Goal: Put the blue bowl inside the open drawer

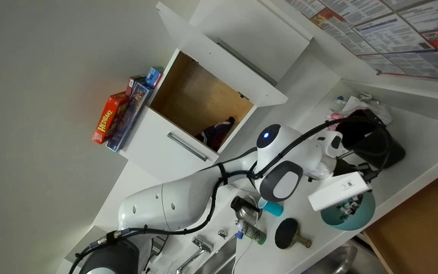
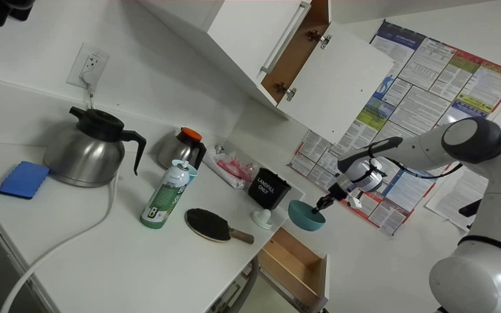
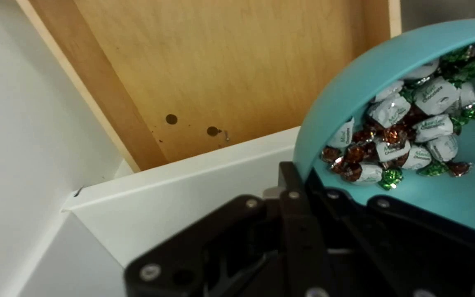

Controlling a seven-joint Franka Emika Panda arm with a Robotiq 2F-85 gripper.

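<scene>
The blue bowl (image 1: 363, 217) holds several wrapped candies. It hangs in the air in both exterior views (image 2: 305, 219) and fills the right side of the wrist view (image 3: 447, 202). My gripper (image 3: 301, 171) is shut on the bowl's rim, one finger outside and one inside. The gripper (image 2: 317, 209) also shows at the bowl in an exterior view; elsewhere its fingertips are hidden behind the white camera box. The open drawer (image 2: 302, 265) has a bare wooden inside. It lies lower than the bowl, at the counter's end, and shows behind the bowl in the wrist view (image 3: 237, 74).
The white counter edge (image 3: 204, 159) runs beside the drawer. A black landfill bin (image 2: 269, 189), a white object (image 2: 262, 219), a paddle (image 2: 209, 225) and a spray can (image 2: 163, 198) stand or lie on the counter. An upper cabinet door (image 2: 342, 82) hangs open.
</scene>
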